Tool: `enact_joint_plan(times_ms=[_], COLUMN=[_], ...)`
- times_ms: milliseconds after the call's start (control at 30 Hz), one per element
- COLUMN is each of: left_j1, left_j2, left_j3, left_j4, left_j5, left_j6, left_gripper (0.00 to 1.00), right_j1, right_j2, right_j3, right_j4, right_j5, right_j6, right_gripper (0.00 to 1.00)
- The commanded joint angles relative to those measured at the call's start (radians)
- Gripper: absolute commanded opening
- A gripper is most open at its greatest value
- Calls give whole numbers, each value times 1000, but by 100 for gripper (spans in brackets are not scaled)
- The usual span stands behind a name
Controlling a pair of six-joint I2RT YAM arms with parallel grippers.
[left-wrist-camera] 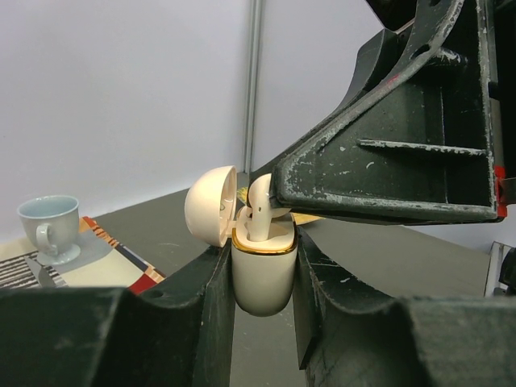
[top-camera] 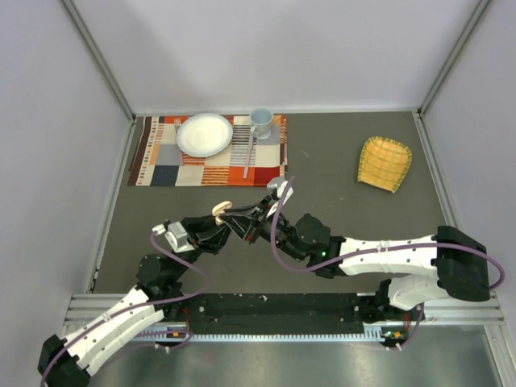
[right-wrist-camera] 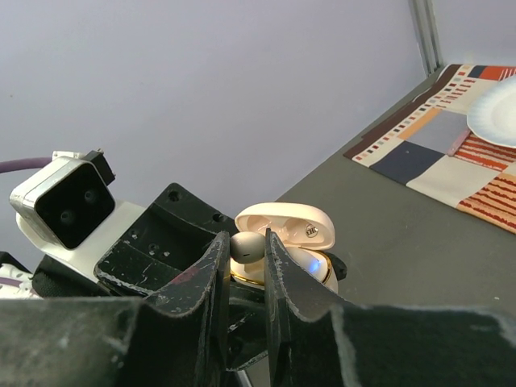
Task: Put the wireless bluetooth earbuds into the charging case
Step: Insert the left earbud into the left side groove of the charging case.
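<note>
The charging case [left-wrist-camera: 262, 278] is cream with a gold rim, and its lid [left-wrist-camera: 211, 205] is hinged open to the left. My left gripper [left-wrist-camera: 262, 262] is shut on the case body and holds it upright above the table. A white earbud [left-wrist-camera: 260, 211] stands stem-down in the case's open top. My right gripper [right-wrist-camera: 246, 242] is shut on this earbud [right-wrist-camera: 247, 247], pinching its rounded head just over the open case [right-wrist-camera: 290, 226]. In the top view both grippers meet at the case [top-camera: 222, 211] in the middle of the table. No other earbuds show.
A striped placemat [top-camera: 161, 161] lies at the far left with a white plate [top-camera: 205, 134], a blue-grey cup [top-camera: 260, 121] and a spoon [top-camera: 249, 149] on it. A yellow checked cloth lies at the far right. White walls enclose the table.
</note>
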State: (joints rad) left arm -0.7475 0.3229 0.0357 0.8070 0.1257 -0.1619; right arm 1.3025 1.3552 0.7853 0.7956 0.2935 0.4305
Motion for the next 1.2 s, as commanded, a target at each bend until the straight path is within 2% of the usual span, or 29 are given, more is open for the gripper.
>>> enact_joint_plan(times_ms=[0, 200, 700, 1167], left_j1=[0, 0, 0, 2], left_j2=[-15, -12, -12, -13], left_j3=[-143, -142, -137, -138], left_j4=[138, 138, 132, 121], left_j5=[-6, -3, 5, 0], left_j6=[-2, -1, 2, 4], left_gripper=[0, 0, 0, 0], right_j1=[9, 11, 9, 9], right_j2=[-7, -10, -36, -94], right_j3=[22, 34, 75, 80], right_j4=[-76, -90, -111, -98], right_j5=[45, 55, 81, 90], right_j6=[-16, -19, -52, -85], right_gripper=[8, 11, 32, 40])
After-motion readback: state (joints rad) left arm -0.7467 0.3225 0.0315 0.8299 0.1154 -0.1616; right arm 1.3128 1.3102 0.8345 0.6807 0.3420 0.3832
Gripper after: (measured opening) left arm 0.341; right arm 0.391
